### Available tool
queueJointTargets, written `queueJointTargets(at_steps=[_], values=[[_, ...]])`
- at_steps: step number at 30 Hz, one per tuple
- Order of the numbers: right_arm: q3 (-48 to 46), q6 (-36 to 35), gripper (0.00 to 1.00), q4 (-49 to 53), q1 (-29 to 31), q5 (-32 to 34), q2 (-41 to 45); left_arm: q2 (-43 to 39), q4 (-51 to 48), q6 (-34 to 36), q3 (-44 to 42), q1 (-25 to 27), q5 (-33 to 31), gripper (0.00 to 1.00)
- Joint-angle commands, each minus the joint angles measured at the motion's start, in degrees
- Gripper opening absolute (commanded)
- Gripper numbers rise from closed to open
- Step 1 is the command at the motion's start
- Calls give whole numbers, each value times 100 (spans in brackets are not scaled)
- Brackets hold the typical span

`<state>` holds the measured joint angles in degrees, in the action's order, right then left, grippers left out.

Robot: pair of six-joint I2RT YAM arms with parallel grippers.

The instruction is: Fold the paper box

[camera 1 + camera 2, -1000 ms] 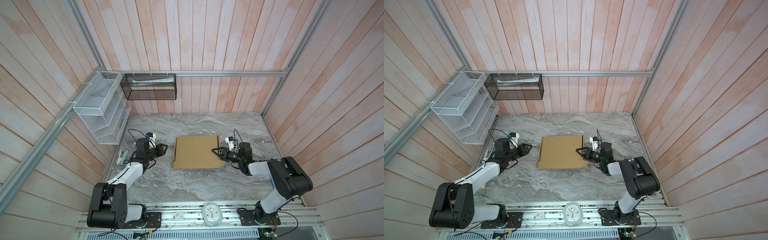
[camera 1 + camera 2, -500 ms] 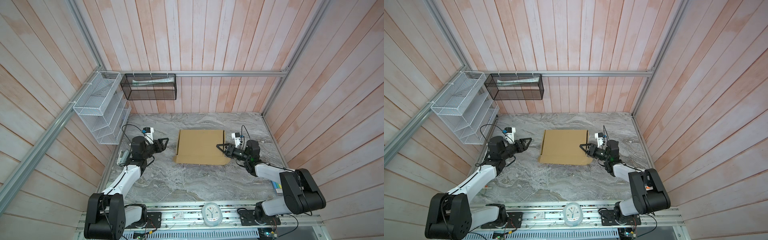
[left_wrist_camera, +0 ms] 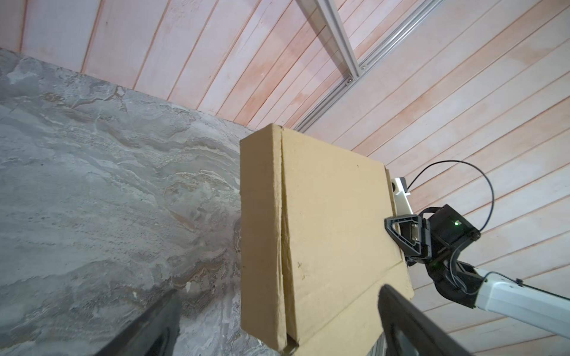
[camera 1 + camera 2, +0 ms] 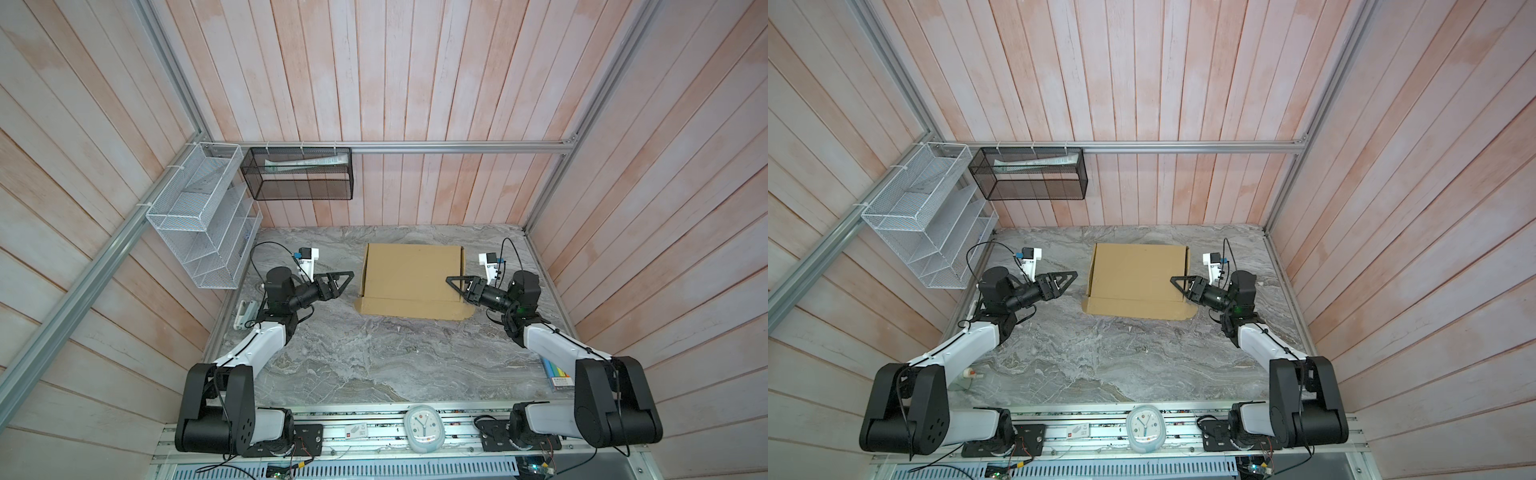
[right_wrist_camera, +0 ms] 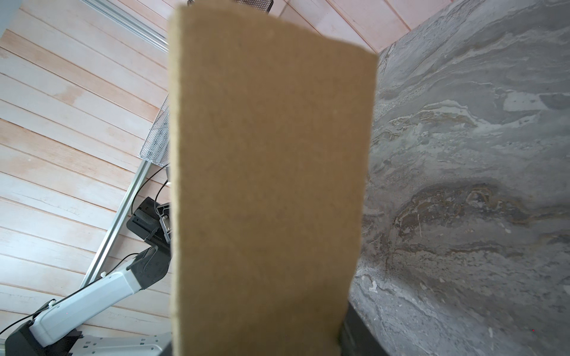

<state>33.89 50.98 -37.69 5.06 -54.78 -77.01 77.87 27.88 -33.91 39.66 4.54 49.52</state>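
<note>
Clock (image 4: 424,428) sits on the near rail, between the 2 arm bases. Table (image 4: 374,361) has a grey marbled top. Near its right edge lies 1 striped coloured pack (image 4: 559,376), partly hidden by the right arm.

Box (image 4: 411,274) (image 4: 1138,274) is held up over the far half of the table, about midway left to right. It is brown and unprinted, with the lid down. 1 flap juts from its near side, with a tab at each end.

Left gripper (image 4: 347,280) (image 4: 1071,279) is just left of the box and apart from it. Its jaws are spread wide and hold nothing. In the left wrist view both fingers (image 3: 410,323) are off the box (image 3: 333,231).

Right gripper (image 4: 453,284) (image 4: 1173,282) is at the box's right edge, jaws clamped on that side. The left wrist view shows 1 finger of this gripper (image 3: 398,231) on the lid; the other is hidden. In the right wrist view, cardboard (image 5: 265,185) runs out from between the jaws. The right edge is raised off the table.

Rack (image 4: 199,220), white wire, hangs on the left wall. Basket (image 4: 299,174), black mesh, hangs on the far wall and holds 1 pale packet.
</note>
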Motion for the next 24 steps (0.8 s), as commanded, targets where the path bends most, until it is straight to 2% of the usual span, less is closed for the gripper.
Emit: queueJointTargets(at_steps=[1, 16, 24], values=[[268, -16, 42, -118, -75, -439, 22, 129, 82, 102, 345, 197, 445, 100], [401, 44, 41, -458, -92, -899, -29, 518, -285, 121, 768, 416, 839, 100], [385, 226, 41, -802, -96, -1017, -77, 808, -247, -43, 994, 708, 1171, 100]])
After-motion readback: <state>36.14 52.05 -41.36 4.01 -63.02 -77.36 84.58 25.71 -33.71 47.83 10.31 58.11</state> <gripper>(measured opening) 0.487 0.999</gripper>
